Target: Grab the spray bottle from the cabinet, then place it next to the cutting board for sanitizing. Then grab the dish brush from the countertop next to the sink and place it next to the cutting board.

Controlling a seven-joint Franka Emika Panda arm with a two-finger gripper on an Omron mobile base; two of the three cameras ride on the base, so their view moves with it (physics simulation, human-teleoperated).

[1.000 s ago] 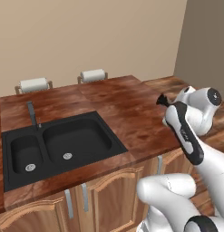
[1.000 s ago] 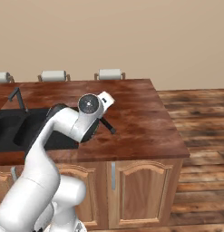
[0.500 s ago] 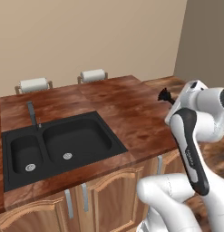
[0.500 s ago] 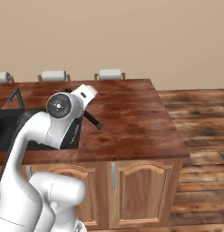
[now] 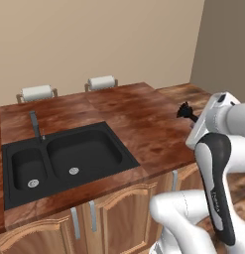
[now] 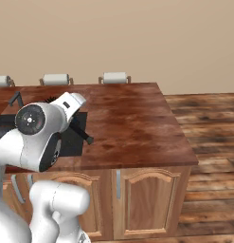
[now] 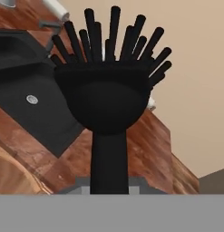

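The dish brush (image 7: 104,90) is black with stiff bristles and a slim handle, and my gripper (image 7: 109,185) is shut on that handle. It hangs in the air over the countertop (image 5: 144,119), right of the black double sink (image 5: 69,158). In the left base view the dish brush's head (image 5: 184,110) sticks out left of the gripper (image 5: 198,120). In the right base view its handle (image 6: 81,131) slants down below the gripper (image 6: 73,118), near the sink's edge (image 6: 1,127). The spray bottle and the cutting board are out of view.
A thin grey faucet (image 5: 37,126) stands behind the sink. Three paper towel rolls (image 5: 37,93) (image 5: 101,82) sit at the counter's back edge by the beige wall. The counter ends at the right, with wooden floor (image 6: 208,118) beyond it.
The arm has folded and the hand has turned, carrying the brush a little to the left in the right base view. The grip on the brush has held.
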